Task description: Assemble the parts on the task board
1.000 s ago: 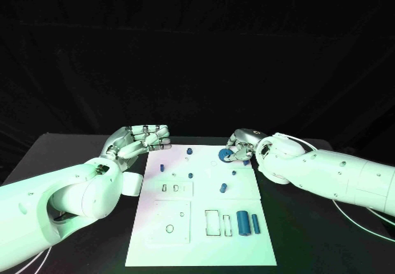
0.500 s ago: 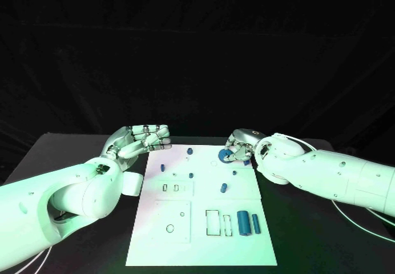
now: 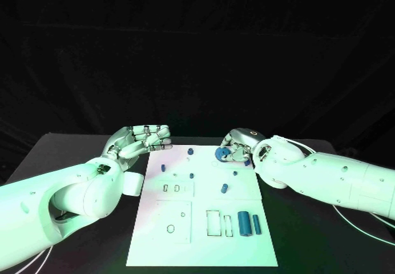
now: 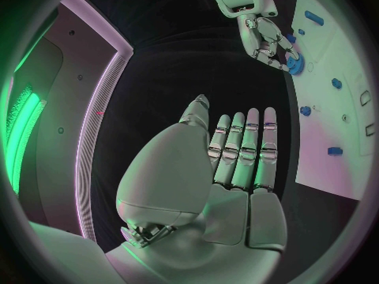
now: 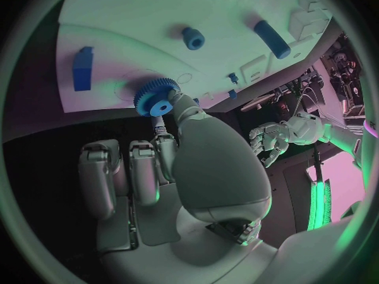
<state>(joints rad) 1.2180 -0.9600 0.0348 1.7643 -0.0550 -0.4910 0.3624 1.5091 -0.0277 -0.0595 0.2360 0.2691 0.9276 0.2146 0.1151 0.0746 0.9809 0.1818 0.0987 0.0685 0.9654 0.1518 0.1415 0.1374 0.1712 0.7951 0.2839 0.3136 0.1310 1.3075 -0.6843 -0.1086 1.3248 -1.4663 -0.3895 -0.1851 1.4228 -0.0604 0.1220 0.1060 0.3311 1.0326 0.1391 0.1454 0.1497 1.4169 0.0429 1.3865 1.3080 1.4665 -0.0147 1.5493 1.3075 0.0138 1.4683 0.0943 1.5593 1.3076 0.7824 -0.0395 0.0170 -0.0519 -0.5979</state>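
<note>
The white task board (image 3: 206,240) lies in the middle of the black table. My right hand (image 3: 237,145) hovers over its far right corner and pinches a blue gear (image 3: 222,153) between thumb and a finger. The right wrist view shows the gear (image 5: 155,101) at the fingertips, just above the board (image 5: 142,19). My left hand (image 3: 140,141) floats off the board's far left corner, fingers loosely bent, holding nothing. Seen from the left wrist, that hand (image 4: 237,158) is empty, with the right hand (image 4: 264,41) and gear (image 4: 295,65) beyond.
Small blue pegs (image 3: 190,151) and a blue block (image 3: 222,187) stand on the board's far half. A thick blue cylinder (image 3: 244,222) and a thinner one (image 3: 257,224) lie near the front right, beside rectangular slots (image 3: 212,222). Black table surrounds the board.
My right hand has edged slightly left and farther over the board with the gear still pinched. The left hand has stayed where it was.
</note>
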